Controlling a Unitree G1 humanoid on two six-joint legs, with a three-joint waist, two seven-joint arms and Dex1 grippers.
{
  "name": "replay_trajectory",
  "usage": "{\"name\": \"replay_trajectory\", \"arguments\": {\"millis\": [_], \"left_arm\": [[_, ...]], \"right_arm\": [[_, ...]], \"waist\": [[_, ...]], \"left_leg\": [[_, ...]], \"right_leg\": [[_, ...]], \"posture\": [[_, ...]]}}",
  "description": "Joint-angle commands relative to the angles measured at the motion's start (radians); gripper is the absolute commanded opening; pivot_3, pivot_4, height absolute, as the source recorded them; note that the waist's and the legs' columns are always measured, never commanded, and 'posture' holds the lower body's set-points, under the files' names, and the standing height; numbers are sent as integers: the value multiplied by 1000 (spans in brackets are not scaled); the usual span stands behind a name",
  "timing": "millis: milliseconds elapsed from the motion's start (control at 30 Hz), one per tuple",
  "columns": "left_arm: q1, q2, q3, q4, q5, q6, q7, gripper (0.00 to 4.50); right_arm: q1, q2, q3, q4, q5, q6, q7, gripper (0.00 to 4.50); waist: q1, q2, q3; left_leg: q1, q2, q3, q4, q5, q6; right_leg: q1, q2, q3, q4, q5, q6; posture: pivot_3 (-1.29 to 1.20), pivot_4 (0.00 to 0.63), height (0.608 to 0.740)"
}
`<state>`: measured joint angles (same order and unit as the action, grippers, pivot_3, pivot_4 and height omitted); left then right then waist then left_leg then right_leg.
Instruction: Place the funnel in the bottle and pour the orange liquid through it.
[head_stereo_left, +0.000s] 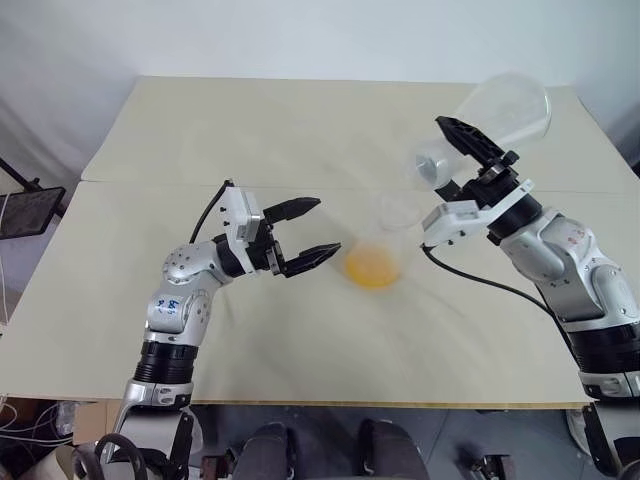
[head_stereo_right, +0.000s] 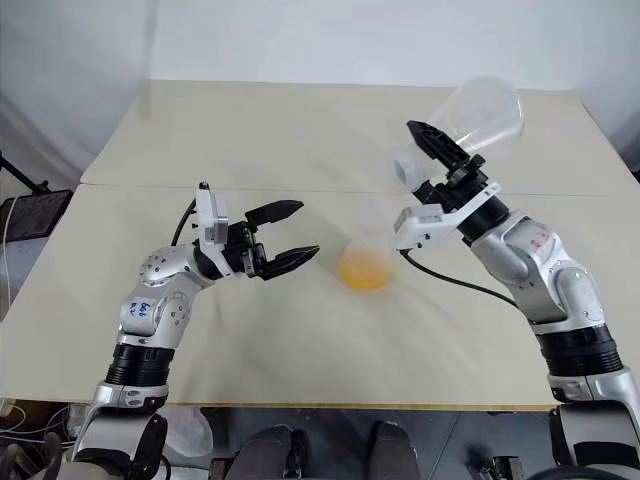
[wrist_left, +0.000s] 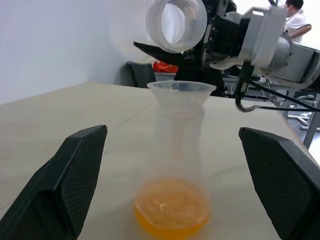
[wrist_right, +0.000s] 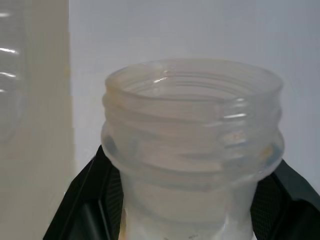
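Observation:
The clear bottle (head_stereo_left: 385, 245) stands upright near the table's middle, with the see-through funnel (head_stereo_left: 398, 212) seated in its neck. Orange liquid (head_stereo_left: 372, 268) lies in the bottle's base. My left gripper (head_stereo_left: 328, 226) hovers just left of the bottle, open, with the bottle between and beyond its fingers (wrist_left: 75, 175), not touching. My right gripper (head_stereo_left: 447, 165) is shut on the neck of a large clear conical flask (head_stereo_left: 505, 110). The flask is tipped over, its mouth (wrist_left: 176, 22) above and right of the funnel (wrist_left: 181, 92). Its walls look empty of liquid.
The cream table (head_stereo_left: 300, 130) has a seam across its middle. A black object (head_stereo_left: 25, 210) stands off the left edge. A person and equipment show behind the right arm in the left wrist view.

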<state>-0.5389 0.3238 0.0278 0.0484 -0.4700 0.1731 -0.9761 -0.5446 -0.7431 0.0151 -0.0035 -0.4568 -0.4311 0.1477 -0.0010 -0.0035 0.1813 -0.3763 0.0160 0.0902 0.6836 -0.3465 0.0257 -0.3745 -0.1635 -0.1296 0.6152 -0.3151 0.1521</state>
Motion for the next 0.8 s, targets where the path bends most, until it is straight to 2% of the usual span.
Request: {"name": "replay_trajectory", "arguments": {"millis": [33,133,233,433,800], "left_arm": [[-8,6,9,-19,-13,-13,-3,4500],[-7,7,8,-17,-14,-12,-5,4500],[-8,8,8,-11,-14,-13,-8,4500],[-17,-1,2,3,-10,-19,-10,4500],[-40,-11,-4,24,-9,-27,-18,4500]], "right_arm": [[47,32,-150,-116,401,175,158,2660],[90,72,-263,-209,744,432,247,2660],[115,68,-411,-216,913,667,208,2660],[104,67,-585,-75,1033,890,131,2660],[60,146,-529,175,970,709,214,2660]], "waist": [[1,0,0],[0,0,0],[1,0,0],[5,0,0],[-2,0,0]], "left_leg": [[-1,0,-1,0,0,0],[-1,0,-2,0,0,0],[-1,0,-6,0,0,0],[-1,-1,-5,0,0,0],[-1,0,3,0,0,0]], "right_leg": [[0,0,0,-1,0,0],[0,0,-1,-1,0,0],[0,0,-1,-1,0,0],[1,0,-1,-2,0,0],[0,0,0,-1,0,0]], "posture": [[0,150,740],[0,150,740],[0,150,740],[0,150,740],[0,150,740]]}}
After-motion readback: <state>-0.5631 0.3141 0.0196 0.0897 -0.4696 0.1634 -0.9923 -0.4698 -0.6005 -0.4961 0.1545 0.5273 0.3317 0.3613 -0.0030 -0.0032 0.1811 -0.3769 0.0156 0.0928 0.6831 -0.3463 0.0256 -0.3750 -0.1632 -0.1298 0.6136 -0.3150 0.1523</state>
